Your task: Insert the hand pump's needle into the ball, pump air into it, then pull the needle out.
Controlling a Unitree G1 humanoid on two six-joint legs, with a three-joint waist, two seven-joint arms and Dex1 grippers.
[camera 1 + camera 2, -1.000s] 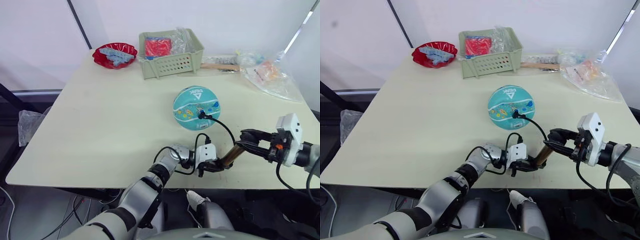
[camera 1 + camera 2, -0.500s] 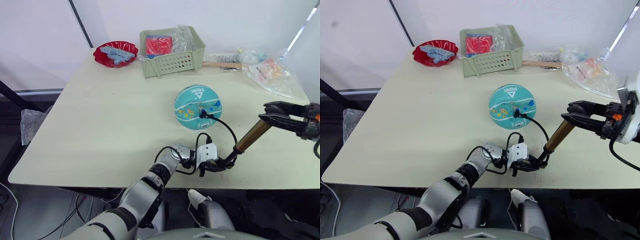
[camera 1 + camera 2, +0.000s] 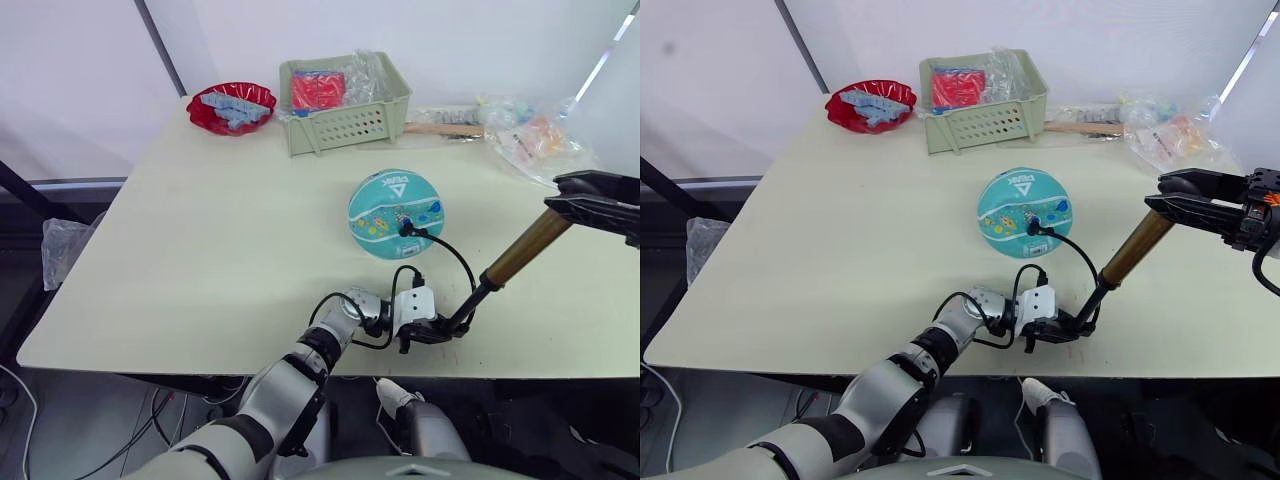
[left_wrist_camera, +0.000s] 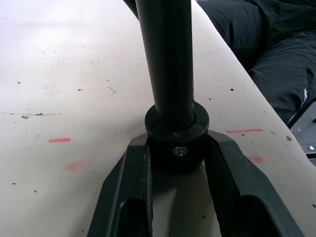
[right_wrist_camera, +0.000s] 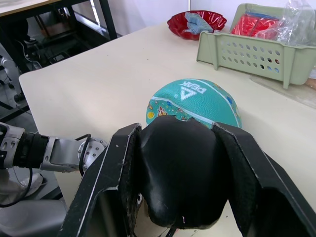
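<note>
Needle [image 3: 403, 227] tip hidden in ball [image 3: 395, 212]

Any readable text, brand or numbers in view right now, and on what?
"PEAK", white letters under a white triangle logo, on the ball.
Packets in the green basket: print too small to read.
Plastic bags at the table's far right: print too blurred to read.

Head stereo pair overlooks table [image 3: 200, 250]; wrist cameras sit close.

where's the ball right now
The ball sits mid-table toward the robot's right, in front of the green basket, with the pump's hose plugged into its near side.
</note>
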